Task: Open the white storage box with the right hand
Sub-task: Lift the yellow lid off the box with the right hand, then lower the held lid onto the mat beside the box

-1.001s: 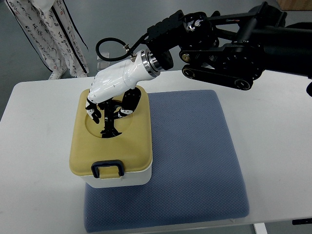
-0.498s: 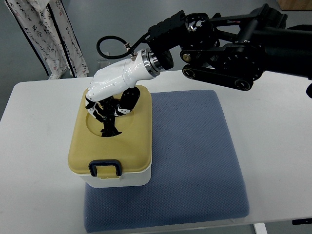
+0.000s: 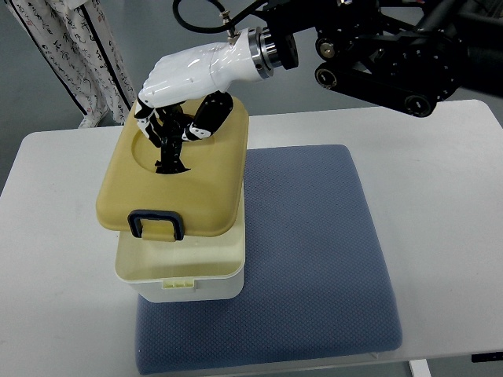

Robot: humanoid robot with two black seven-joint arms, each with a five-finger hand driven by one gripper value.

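Note:
The white storage box stands on the left part of a blue mat. Its tan lid, with a dark blue latch at the near edge, hangs lifted clear above the box and a little tilted. My right hand, white with black fingertips, comes in from the upper right on a black arm. Its fingers are curled around the black handle in the lid's round recess. The box's open rim shows below the lid's near edge. The left arm does not appear.
The mat lies on a white table. A patterned cloth hangs beyond the table's far left corner. The right half of the mat is bare.
The right hand has risen and drawn back with the lid in its grip. The lid, which sat closed on the box, now hangs above it with the rim exposed.

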